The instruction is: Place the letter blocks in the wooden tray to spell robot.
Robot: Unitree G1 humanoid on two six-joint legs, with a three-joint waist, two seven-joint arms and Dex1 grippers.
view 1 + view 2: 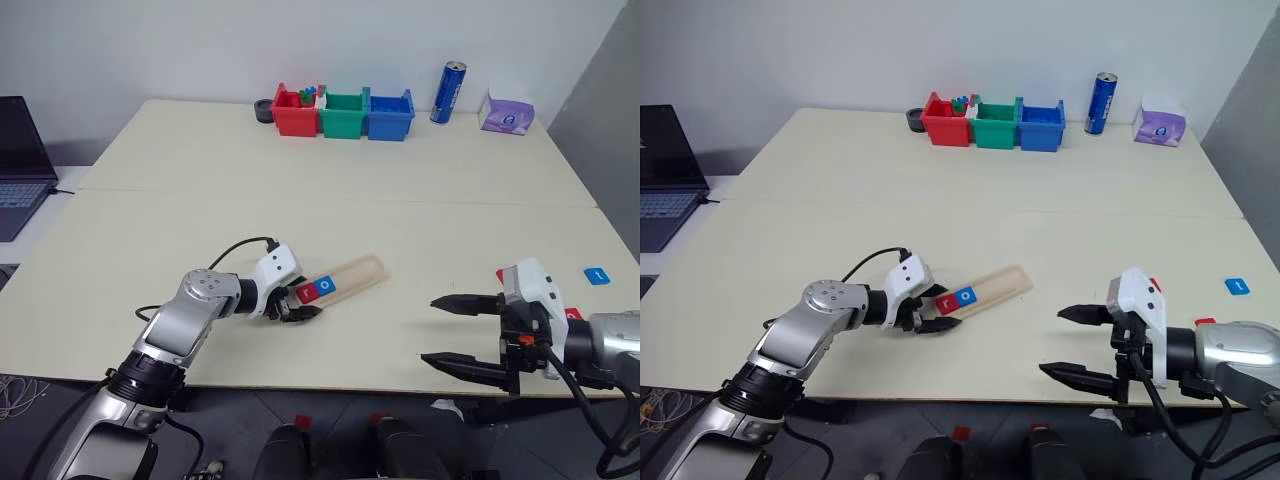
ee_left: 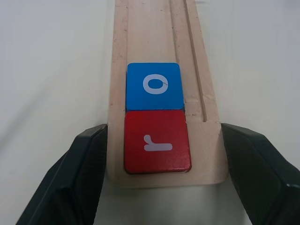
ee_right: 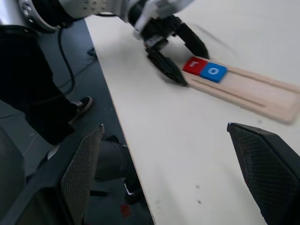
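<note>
From the head cameras, the wooden tray (image 1: 345, 279) lies slantwise on the desk (image 1: 300, 180) in front of the robot, with a red r block (image 1: 306, 293) and a blue o block (image 1: 327, 288) side by side at its near end; the left hand (image 1: 297, 312) sits at that end, its fingers spread to either side of the tray's corner and gripping it. The right hand (image 1: 452, 332) hovers over the near edge of the desk with its fingers wide apart and empty, and beyond it a loose blue block (image 1: 597, 275) lies flat on the desk, with a red block (image 1: 573, 314) partly hidden behind the wrist. In the left wrist view the r and o tiles (image 2: 157, 146) touch edge to edge in the shallow groove, and the black fingers (image 2: 79, 173) flank the tray end, pressing it from both sides. In the right wrist view the tray (image 3: 253, 91) shows three places still bare past the o. These tiles look light, stiff and smooth-faced, so they should slide readily and could skate away under a glancing touch; being thin and flat on the desk, they are best pinched across two opposite side edges with the fingers coming down from above, and the light tray may shift if nudged.
</note>
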